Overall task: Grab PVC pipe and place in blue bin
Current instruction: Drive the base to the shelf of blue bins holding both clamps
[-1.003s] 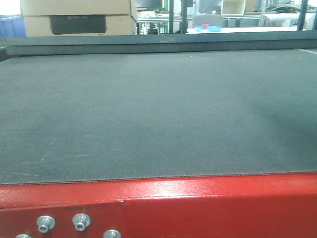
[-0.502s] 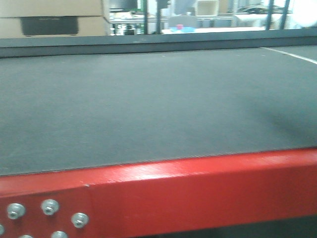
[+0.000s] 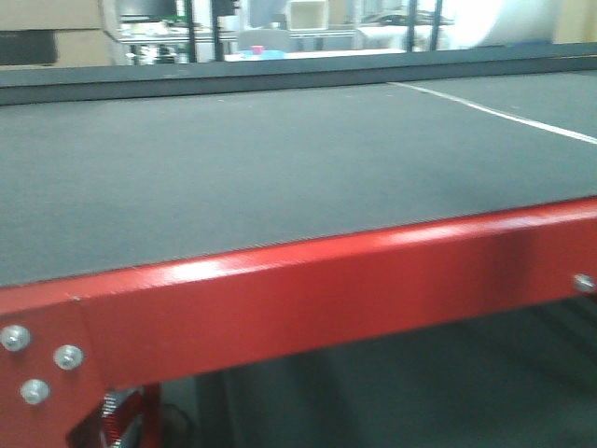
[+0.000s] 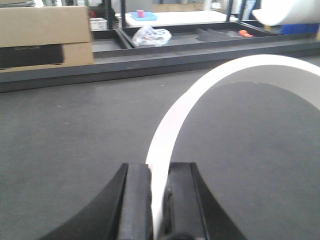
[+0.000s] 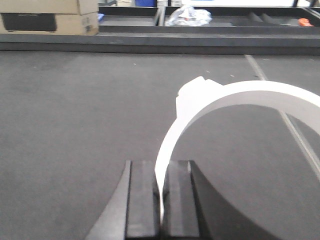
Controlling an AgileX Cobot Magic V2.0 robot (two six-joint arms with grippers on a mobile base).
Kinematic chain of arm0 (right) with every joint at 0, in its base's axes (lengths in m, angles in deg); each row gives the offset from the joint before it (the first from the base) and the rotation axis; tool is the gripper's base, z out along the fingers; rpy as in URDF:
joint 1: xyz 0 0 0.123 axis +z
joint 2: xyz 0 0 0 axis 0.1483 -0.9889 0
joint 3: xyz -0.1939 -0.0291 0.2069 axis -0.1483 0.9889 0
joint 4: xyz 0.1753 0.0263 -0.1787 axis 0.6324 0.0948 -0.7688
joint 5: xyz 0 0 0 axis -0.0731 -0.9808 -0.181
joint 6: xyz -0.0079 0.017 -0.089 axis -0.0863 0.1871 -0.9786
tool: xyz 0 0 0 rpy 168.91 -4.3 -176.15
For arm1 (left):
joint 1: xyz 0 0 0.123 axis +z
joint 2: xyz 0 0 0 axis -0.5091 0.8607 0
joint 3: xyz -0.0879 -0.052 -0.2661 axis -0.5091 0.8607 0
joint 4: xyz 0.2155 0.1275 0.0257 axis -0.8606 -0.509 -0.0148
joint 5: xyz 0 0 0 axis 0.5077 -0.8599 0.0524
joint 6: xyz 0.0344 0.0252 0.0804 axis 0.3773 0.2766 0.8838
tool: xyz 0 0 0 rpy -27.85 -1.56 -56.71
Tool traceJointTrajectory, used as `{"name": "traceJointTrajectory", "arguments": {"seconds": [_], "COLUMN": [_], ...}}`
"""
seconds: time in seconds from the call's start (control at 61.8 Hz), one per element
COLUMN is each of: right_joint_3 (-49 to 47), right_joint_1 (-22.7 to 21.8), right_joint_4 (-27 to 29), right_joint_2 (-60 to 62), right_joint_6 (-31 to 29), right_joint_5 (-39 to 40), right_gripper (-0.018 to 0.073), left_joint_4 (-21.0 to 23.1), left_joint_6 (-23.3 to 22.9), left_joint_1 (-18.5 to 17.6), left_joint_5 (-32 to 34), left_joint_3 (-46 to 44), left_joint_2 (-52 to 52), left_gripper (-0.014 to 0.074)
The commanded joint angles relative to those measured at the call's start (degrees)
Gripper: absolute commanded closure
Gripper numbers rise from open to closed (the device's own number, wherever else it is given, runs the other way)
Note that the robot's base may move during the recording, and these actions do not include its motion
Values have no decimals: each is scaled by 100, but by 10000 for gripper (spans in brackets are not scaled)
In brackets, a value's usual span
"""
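Observation:
In the left wrist view my left gripper (image 4: 159, 172) is shut on the thin rim of a white PVC pipe piece (image 4: 200, 90), which curves up and to the right over the dark mat. In the right wrist view my right gripper (image 5: 161, 175) is shut on the rim of a white PVC ring (image 5: 240, 95) with a small lug at its upper left. Neither gripper nor any pipe shows in the front view. I can make out a blue bin at the top right of the left wrist view.
A dark grey mat (image 3: 233, 159) with a white line (image 3: 494, 112) lies on a red metal frame (image 3: 308, 289). Behind it are a cardboard box (image 4: 45, 35), black trays holding a clear plastic bag (image 4: 152, 35), and a white roll (image 4: 290, 12).
The front view has swung: the scene slid left, the red frame edge rose and tilted, and the white line and floor under the table came into sight.

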Motion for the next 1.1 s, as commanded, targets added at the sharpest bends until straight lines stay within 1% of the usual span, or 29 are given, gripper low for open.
{"name": "traceJointTrajectory", "arguments": {"seconds": [0.0, 1.084], "right_joint_3": [7, 7], "right_joint_1": [4, 4], "right_joint_4": [20, 20], "right_joint_2": [46, 46], "right_joint_6": [-28, -28], "right_joint_5": [132, 132], "right_gripper": [727, 727], "left_joint_4": [19, 19], "left_joint_6": [1, 1], "left_joint_1": [-19, -19], "left_joint_5": [117, 117], "left_joint_3": [2, 2], "left_joint_2": [-25, -25], "left_gripper": [707, 707]}}
